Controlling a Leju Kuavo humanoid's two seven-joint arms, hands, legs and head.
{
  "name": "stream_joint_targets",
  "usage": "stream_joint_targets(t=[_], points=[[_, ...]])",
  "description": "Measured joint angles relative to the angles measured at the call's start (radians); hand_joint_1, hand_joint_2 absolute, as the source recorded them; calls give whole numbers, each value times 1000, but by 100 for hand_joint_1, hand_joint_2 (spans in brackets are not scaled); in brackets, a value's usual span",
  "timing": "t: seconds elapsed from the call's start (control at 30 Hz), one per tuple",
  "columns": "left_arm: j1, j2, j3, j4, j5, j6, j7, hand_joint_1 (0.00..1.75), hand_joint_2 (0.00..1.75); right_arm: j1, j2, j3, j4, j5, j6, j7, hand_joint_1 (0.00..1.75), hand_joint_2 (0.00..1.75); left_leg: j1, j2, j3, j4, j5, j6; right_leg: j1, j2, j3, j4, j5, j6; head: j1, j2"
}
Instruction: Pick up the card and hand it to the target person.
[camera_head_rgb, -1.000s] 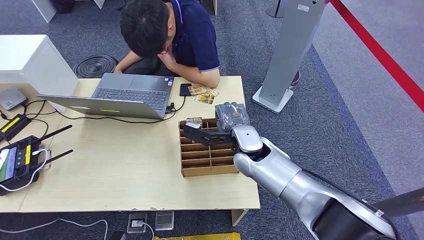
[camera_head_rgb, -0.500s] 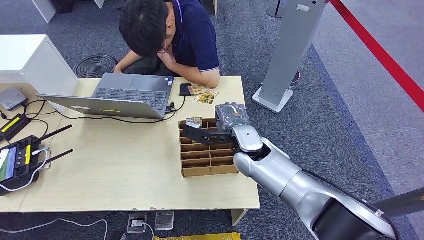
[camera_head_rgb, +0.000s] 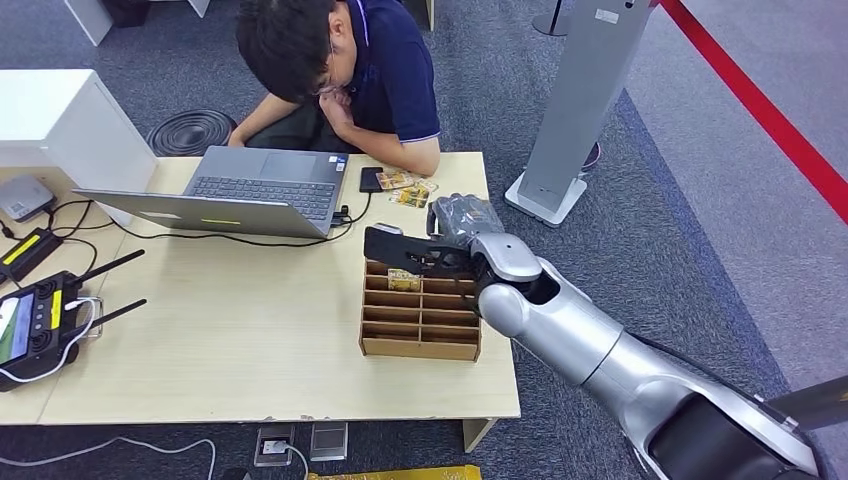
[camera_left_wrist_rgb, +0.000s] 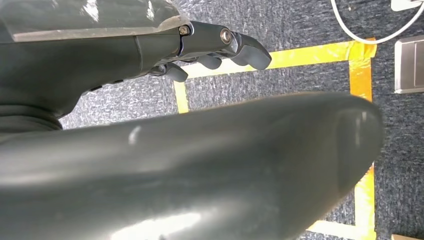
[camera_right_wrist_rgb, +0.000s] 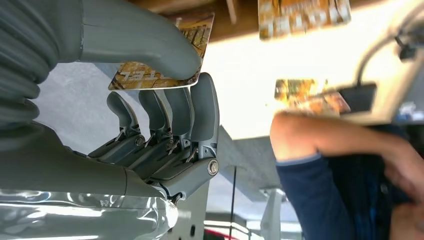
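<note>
card (camera_right_wrist_rgb: 160, 70): yellow-gold, printed lettering, pinched between right hand (camera_right_wrist_rgb: 150, 100) thumb and fingers above cardboard organizer (camera_head_rgb: 420, 315) | left hand (camera_left_wrist_rgb: 215, 45): seemingly empty, fingers loosely curled | organizer near table (camera_head_rgb: 250, 350) right edge, person (camera_head_rgb: 360, 70) opposite

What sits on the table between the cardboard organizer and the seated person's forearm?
In the head view, loose cards and a dark phone lie on the table between the cardboard organizer and the person's forearm.

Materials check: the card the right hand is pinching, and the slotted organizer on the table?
card: looks like glossy printed plastic or coated stock; thin, flat, stays rigid in the right hand.
slotted organizer: looks like brown corrugated cardboard, matte, thin dividers with raw-cut edges.
</note>
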Motion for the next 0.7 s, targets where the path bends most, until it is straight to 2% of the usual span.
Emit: stream_joint_targets(t=[0.33, 0.47, 0.53, 0.63, 0.7], points=[[2, 2, 0, 0, 6, 0, 0, 0, 0, -7, -105, -77, -332, 22, -11, 44, 141, 175, 0, 0, 0, 0, 0, 0, 0, 0, 0, 0, 0, 0, 0, 0], [1, 1, 0, 0, -3, -3, -1, 0, 0, 1, -117, -85, -390, 54, -32, 8, 141, 175, 0, 0, 0, 0, 0, 0, 0, 1, 0, 0, 0, 0, 0, 0], [-3, 1, 0, 0, -12, -9, -1, 0, 0, 7, -111, -85, -385, 94, -112, -70, 141, 175, 0, 0, 0, 0, 0, 0, 0, 0, 0, 0, 0, 0, 0, 0], [-15, -1, 0, 0, -20, -15, -1, 0, 0, 11, -85, -85, -320, 178, -294, -211, 141, 175, 0, 0, 0, 0, 0, 0, 0, 0, 1, 0, 0, 0, -1, 0], [-23, -3, 0, 0, -24, -18, 0, 0, 0, 11, -66, -85, -258, 218, -397, -274, 141, 175, 0, 0, 0, 0, 0, 0, 0, -1, 1, 0, 0, 0, -1, 0]])
